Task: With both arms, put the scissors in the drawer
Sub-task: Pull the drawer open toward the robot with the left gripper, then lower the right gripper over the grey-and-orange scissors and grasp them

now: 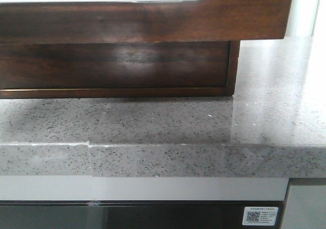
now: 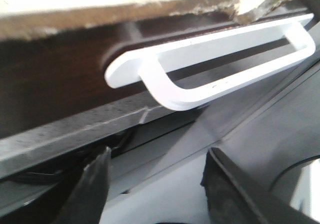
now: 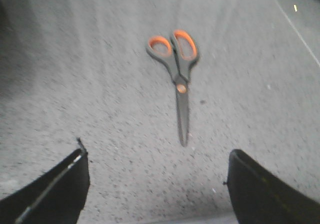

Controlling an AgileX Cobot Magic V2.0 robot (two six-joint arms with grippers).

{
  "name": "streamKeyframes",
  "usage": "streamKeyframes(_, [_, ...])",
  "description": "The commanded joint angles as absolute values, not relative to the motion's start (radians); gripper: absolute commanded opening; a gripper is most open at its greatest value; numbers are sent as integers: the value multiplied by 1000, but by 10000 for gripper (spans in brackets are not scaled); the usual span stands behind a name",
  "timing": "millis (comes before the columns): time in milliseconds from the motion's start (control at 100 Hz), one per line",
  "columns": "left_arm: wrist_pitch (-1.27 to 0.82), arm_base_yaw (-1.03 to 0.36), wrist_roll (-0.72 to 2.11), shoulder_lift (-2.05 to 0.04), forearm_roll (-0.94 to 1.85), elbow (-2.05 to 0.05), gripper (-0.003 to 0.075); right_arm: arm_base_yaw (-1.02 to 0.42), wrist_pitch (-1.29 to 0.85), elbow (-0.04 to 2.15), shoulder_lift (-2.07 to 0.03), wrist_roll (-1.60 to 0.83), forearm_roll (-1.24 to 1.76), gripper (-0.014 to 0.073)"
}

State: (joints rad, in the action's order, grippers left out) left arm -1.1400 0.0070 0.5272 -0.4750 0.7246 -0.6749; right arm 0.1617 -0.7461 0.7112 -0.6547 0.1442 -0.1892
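The dark brown glossy drawer (image 1: 153, 20) fills the top of the front view, with a white rounded cut-out in its top edge, and it juts forward over the darker box below it. In the left wrist view a white loop handle (image 2: 210, 59) sits on dark brown wood (image 2: 50, 79). My left gripper (image 2: 155, 171) is open and empty, a short way from the handle and not touching it. The scissors (image 3: 179, 72), grey with orange-lined handles, lie closed and flat on the speckled counter (image 3: 75, 84). My right gripper (image 3: 155, 176) is open and empty, above the counter just short of the blade tip. Neither gripper shows in the front view.
The grey speckled countertop (image 1: 153, 122) runs under the wooden box (image 1: 117, 66), and its front edge has a seam at the left. A white panel (image 1: 153, 188) and a dark appliance front with a label (image 1: 261, 216) lie below the edge.
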Motion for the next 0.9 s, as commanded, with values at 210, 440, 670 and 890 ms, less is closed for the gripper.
streamKeyframes(210, [-959, -99, 382, -482, 327, -838, 388, 316, -808, 893, -940, 157, -194, 511])
streamKeyframes(440, [-823, -130, 375, -482, 344, -813, 388, 423, -928, 1071, -1198, 0, -54, 375])
streamKeyframes(670, [-746, -134, 375, -488, 413, -786, 388, 423, -1033, 1258, -1426, -110, 8, 374])
streamKeyframes(890, [-728, -134, 375, -492, 413, -786, 388, 423, -1094, 1389, -1594, -202, 54, 362])
